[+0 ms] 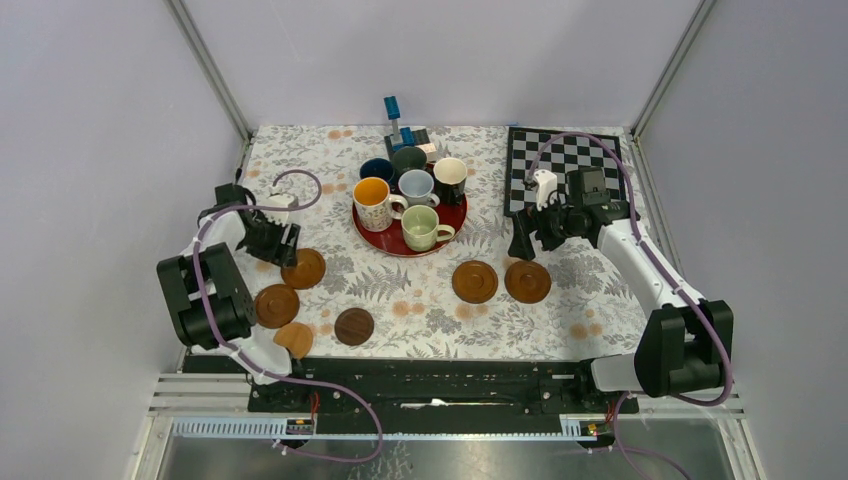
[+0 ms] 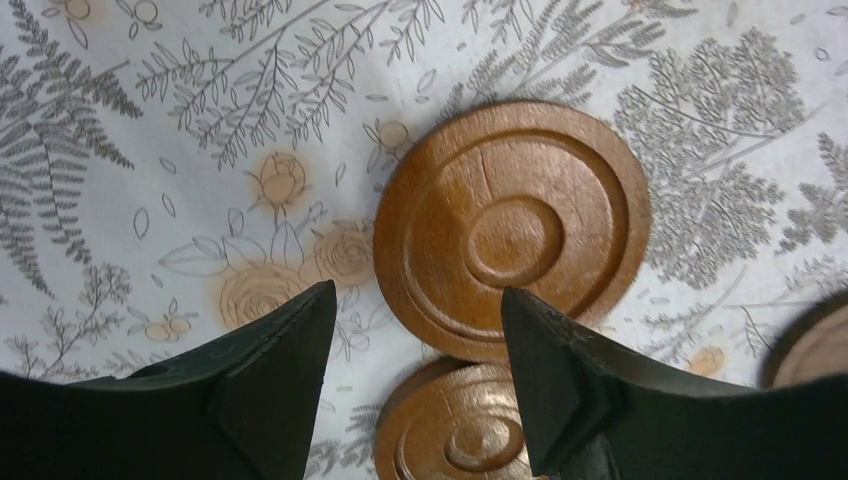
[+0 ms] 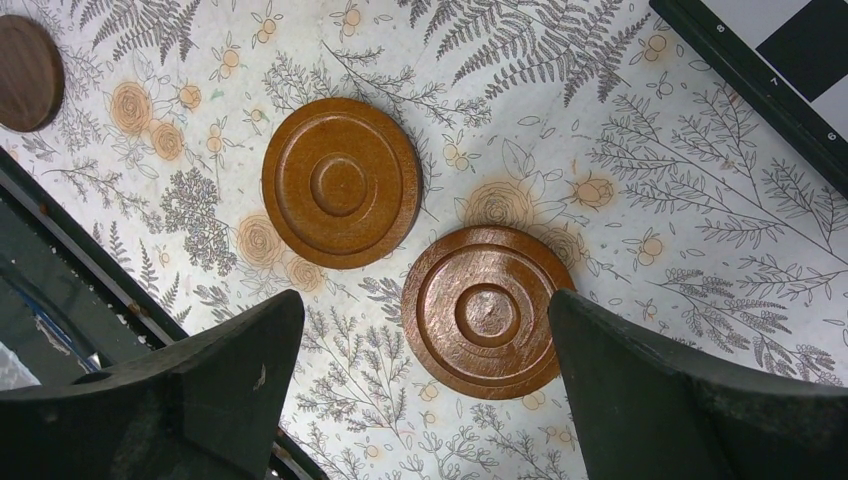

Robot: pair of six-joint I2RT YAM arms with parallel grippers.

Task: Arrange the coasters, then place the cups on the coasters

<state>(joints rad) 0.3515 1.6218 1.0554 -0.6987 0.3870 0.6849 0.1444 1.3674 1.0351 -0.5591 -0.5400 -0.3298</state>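
Note:
Six brown coasters lie on the floral cloth: three at the left (image 1: 303, 268), (image 1: 277, 305), (image 1: 294, 339), a dark one (image 1: 354, 326), and two at the right (image 1: 474, 281), (image 1: 527, 281). Six cups stand on the red tray (image 1: 372, 236), among them a white cup with an orange inside (image 1: 372, 203) and a pale green cup (image 1: 423, 228). My left gripper (image 1: 272, 243) hovers open over a coaster (image 2: 512, 228), holding nothing. My right gripper (image 3: 425, 300) is open wide above the right coaster (image 3: 487, 310), also empty.
A chessboard (image 1: 565, 165) lies at the back right, just behind my right gripper. A blue-and-black object (image 1: 397, 120) stands behind the tray. The black front rail (image 3: 60, 250) runs close to the near coasters.

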